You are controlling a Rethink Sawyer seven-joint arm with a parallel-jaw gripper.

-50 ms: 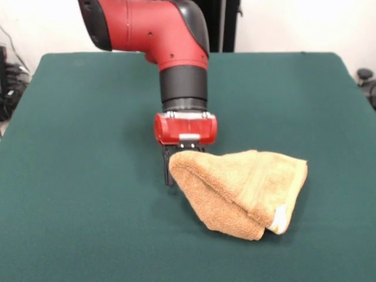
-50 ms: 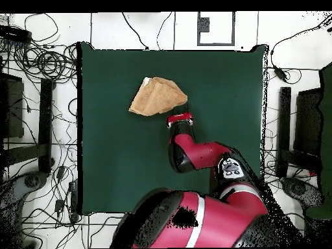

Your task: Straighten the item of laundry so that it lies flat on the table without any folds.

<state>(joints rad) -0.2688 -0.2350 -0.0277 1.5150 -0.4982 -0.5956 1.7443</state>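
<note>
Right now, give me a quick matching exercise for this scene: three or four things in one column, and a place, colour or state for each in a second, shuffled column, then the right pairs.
Things:
1. towel
2. table
3. gripper
4. tag

Descriptions:
A. dark green, flat
B. white, at the towel's low corner in the front view
C. tan-orange, folded over itself
D. at the towel's edge, below the red wrist

Pairs: 1-C, 2-A, 3-D, 4-B

Just one towel here, sitting on one green table. One robot arm too, with one gripper on the end of it.
</note>
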